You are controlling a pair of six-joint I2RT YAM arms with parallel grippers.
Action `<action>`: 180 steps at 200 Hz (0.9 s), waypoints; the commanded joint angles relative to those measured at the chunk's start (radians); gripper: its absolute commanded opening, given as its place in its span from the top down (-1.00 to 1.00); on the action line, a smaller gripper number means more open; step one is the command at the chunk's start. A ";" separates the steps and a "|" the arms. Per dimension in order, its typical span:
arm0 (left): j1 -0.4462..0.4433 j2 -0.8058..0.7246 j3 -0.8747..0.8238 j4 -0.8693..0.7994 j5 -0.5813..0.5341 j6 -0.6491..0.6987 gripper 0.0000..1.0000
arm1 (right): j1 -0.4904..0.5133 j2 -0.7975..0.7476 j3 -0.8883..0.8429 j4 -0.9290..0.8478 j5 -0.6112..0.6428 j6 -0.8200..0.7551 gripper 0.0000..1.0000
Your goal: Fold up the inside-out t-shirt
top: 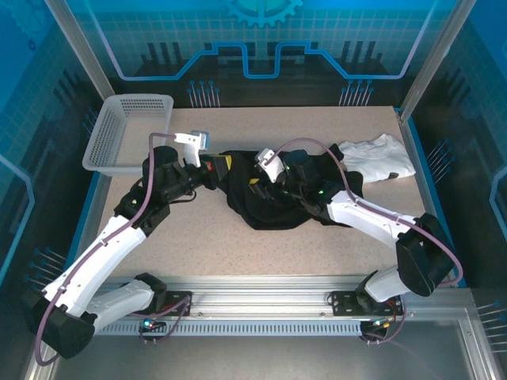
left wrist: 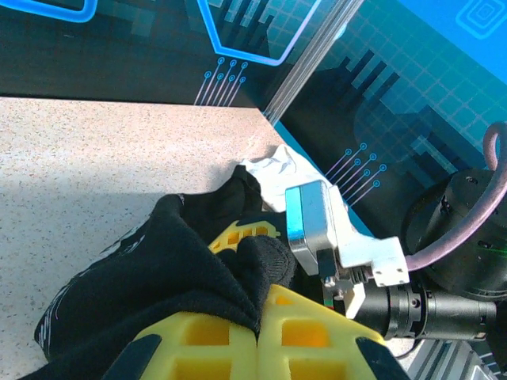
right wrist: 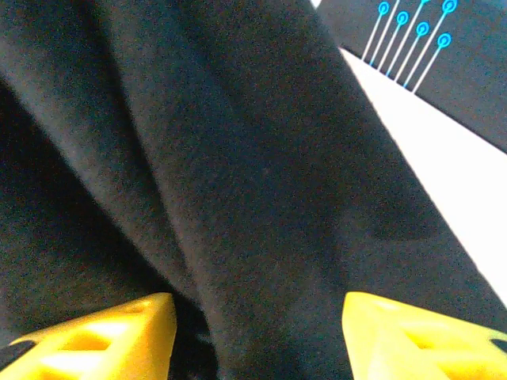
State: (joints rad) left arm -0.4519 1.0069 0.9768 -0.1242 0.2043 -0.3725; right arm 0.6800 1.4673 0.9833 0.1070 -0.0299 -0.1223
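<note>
The inside-out t-shirt (top: 273, 202) lies as a crumpled black heap in the middle of the table. My left gripper (top: 222, 166) is at its left edge. In the left wrist view its yellow jaws (left wrist: 259, 332) are shut on a raised fold of the black cloth (left wrist: 158, 269). My right gripper (top: 257, 184) is well above the table at the heap's upper middle. Its yellow fingertips (right wrist: 119, 328) stand well apart in the right wrist view, and a thick ridge of the shirt (right wrist: 238, 198) runs between them without being pinched. Thin white printed lines are visible on the cloth in the left wrist view.
A smaller white garment (top: 379, 157) lies on the table at the back right, just beyond the shirt. A white mesh basket (top: 127, 131) stands at the back left. The right wrist's camera block (left wrist: 317, 222) hangs close to my left fingers.
</note>
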 commanded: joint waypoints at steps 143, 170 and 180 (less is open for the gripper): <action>0.010 0.148 -0.037 -0.080 -0.530 0.054 0.86 | -0.114 0.001 0.164 -0.230 -0.486 0.322 1.00; 0.012 0.168 -0.047 -0.113 -0.588 0.066 0.67 | -0.132 0.044 0.156 -0.169 -0.526 0.491 1.00; 0.010 0.132 -0.076 -0.119 -0.577 0.055 0.50 | -0.136 0.057 0.152 -0.136 -0.541 0.535 1.00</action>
State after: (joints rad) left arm -0.4488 1.1923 0.9367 -0.2119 -0.2832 -0.3355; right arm 0.5613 1.4899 1.1263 -0.0643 -0.4686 0.2096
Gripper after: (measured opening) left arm 0.168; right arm 0.047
